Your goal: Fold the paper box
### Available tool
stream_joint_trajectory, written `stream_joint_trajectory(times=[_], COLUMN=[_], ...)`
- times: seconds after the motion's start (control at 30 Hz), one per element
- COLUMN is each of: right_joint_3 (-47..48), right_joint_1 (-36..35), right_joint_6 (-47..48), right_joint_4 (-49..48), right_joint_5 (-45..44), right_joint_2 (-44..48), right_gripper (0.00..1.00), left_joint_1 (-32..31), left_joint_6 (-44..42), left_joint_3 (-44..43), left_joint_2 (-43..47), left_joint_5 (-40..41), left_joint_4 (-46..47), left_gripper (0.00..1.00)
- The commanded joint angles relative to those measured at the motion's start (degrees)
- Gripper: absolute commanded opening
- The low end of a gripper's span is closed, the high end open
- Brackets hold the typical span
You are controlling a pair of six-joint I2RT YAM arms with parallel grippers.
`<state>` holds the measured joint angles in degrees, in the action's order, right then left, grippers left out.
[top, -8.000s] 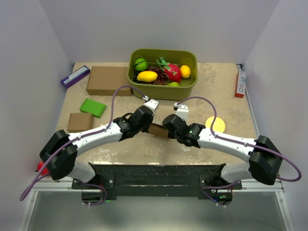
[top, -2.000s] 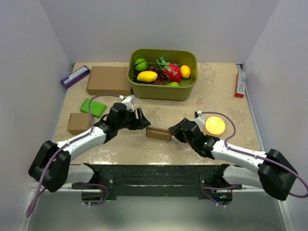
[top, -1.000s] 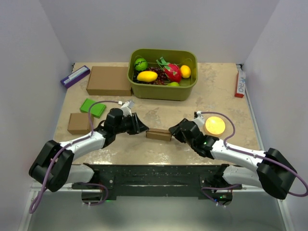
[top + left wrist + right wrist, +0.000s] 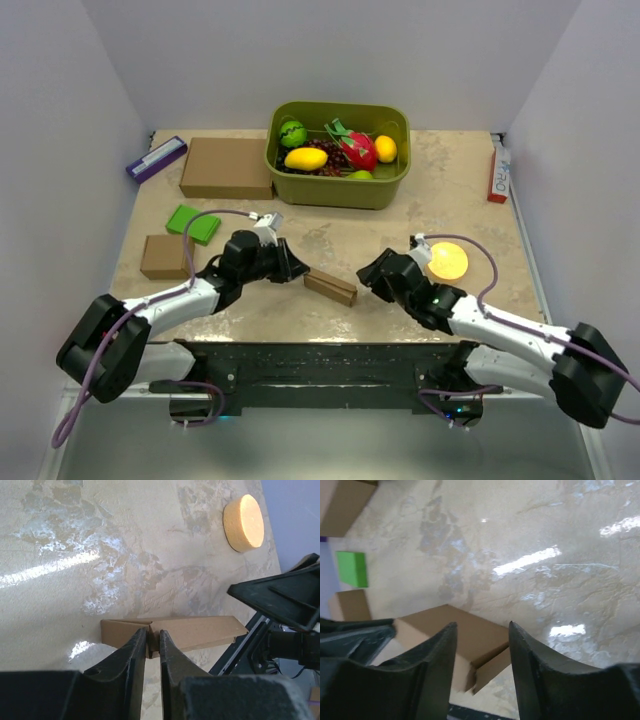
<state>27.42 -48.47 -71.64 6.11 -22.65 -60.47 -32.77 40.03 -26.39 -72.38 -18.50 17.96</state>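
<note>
The left gripper pinches the long brown cardboard box from nine o'clock, probably to steady it, while the right gripper at three o'clock stands released.

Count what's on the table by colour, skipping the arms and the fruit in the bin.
Brown: 3 (paper box, large carton, small carton)
Green: 2 (flat block, olive bin)
Purple: 1 (slim box)
Orange: 1 (disc)
Red and white: 1 (box at the right edge)
Total: 8
</note>
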Motion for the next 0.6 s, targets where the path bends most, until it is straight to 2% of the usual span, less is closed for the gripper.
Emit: stream_joint_trajectory(times=[0.0, 0.1, 0.2, 0.57], right_joint_3=[-1.56, -4.90, -5.80, -7.29], right_joint_1=[-0.22, -0.22, -0.49, -5.32], right_joint_6=[-3.49, -5.96, -7.38, -10.80], right_joint_4=[4.26, 3.30, 3.56, -1.09], right_joint_5=[1.55, 5.40, 7.71, 8.15], right_joint_2=[10.51, 16.58, 18.19, 12.93], right_gripper=[0.52, 0.53, 0.52, 0.50], left_joint_1=[-2.11, -3.26, -4.05, -6.42], left_joint_6=[-4.35, -4.52, -4.44, -3.73], left_joint_3=[0.64, 0.29, -0.06, -1.29], left_joint_2=[-1.45, -1.54, -1.98, -3.03], left_joint_5=[6.10, 8.21, 9.18, 11.12], left_joint_4=[-11.45, -11.89, -11.98, -12.33], left_gripper=[0.13, 0.12, 0.12, 0.11])
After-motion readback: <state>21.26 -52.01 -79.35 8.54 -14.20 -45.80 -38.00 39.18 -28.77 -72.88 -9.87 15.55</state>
